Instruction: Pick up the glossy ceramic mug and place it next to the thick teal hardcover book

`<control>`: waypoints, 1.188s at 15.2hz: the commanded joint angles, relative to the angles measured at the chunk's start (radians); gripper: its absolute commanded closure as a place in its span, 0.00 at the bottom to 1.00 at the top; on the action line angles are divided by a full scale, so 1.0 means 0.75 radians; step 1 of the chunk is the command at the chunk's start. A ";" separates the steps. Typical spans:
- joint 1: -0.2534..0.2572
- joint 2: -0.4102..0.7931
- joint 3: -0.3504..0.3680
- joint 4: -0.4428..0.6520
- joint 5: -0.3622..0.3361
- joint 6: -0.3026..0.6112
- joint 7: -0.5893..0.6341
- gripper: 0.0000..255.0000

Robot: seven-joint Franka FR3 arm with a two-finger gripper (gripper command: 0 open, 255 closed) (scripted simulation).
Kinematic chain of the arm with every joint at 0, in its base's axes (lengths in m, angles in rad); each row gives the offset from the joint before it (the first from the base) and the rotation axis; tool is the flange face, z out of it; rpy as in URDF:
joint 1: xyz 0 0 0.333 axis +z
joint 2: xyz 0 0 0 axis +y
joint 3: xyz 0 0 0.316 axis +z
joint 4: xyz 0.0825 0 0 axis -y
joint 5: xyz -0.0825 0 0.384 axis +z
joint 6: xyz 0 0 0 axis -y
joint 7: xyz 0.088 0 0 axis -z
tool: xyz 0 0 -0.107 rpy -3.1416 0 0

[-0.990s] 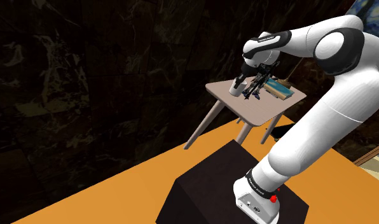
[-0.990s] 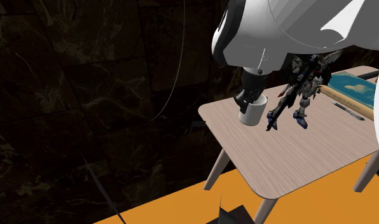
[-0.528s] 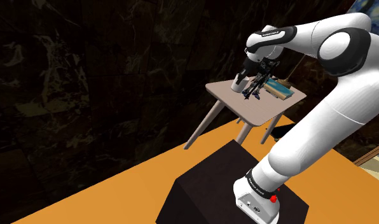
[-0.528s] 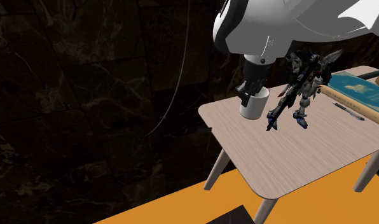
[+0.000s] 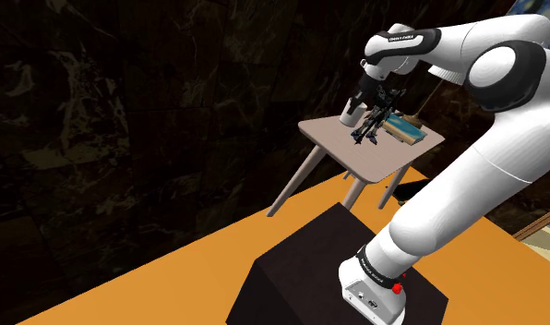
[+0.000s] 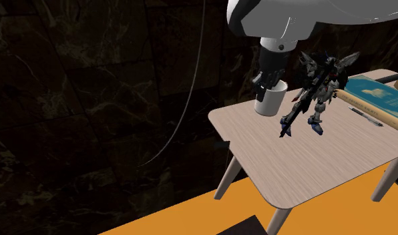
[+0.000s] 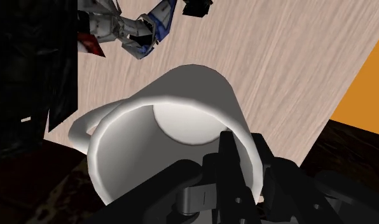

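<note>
Mug is up off the counter now, beside the toy robot, with the tool clamped on its rim, so the book is next.

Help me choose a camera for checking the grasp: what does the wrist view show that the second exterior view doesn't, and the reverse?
From the wrist view you get the white mug seen into its hollow inside, its handle, and the gripper clasping its wall, one finger inside the rim and one outside. From the second exterior view you get the teal book and a pen toward that view's right, the table legs and the arm. Both share the mug, gripper, toy robot, tabletop and orange floor.
</note>
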 commanded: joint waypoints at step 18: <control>0.006 -0.008 0.007 0.334 -0.004 -0.341 0.011 1.00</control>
